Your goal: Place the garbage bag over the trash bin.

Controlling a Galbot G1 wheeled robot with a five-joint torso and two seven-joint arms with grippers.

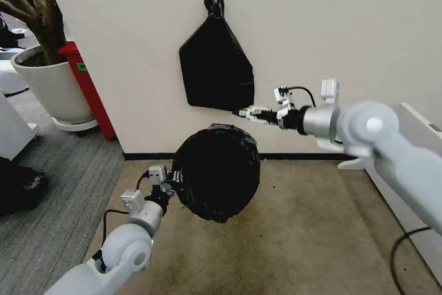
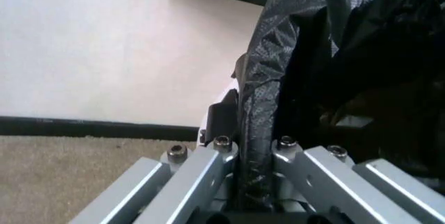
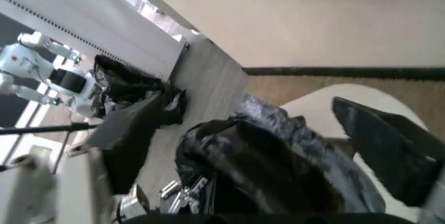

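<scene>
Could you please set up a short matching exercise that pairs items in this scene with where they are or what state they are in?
Items:
1. garbage bag
2. left claw
3. right claw
4. knotted black bundle

Places or states:
A. hanging flat on the wall
B. raised in the air, close to the hanging bundle's lower corner
C. draped over the trash bin
D. shut on the bag-covered rim

Pairs: 1-C, 2-D, 3-B, 4-A

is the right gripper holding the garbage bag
No, the right gripper is raised by the wall with nothing between its fingers, while the left gripper pinches the garbage bag at the rim.
</scene>
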